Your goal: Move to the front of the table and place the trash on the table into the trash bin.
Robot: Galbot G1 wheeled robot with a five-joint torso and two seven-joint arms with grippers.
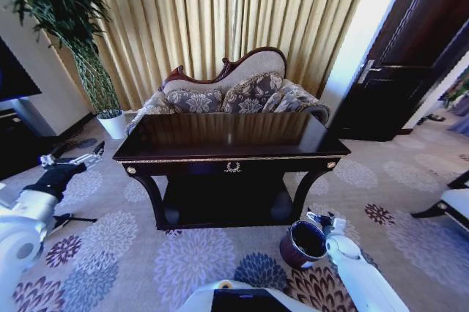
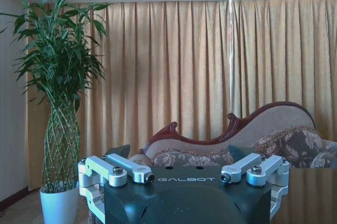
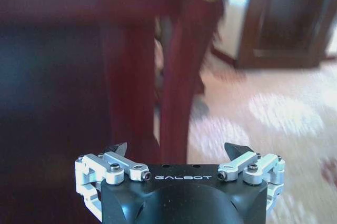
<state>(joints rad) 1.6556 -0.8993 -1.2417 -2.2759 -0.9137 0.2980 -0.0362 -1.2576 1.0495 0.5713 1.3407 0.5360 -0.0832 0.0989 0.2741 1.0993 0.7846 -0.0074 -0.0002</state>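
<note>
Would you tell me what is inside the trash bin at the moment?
The trash bin stands on the carpet by the right gripper. Its interior looks dark in the head view; the bottom is in shadow, so any contents cannot be made out.

The left arm reaches forward at the robot's left, level with the table's left front corner, its left end effector [image 1: 73,157] held up with fingers [image 2: 117,151] spread apart and holding nothing. The right arm stretches low short of the table's right front corner, its right end effector [image 1: 321,219] likewise spread wide and holding nothing.
</note>
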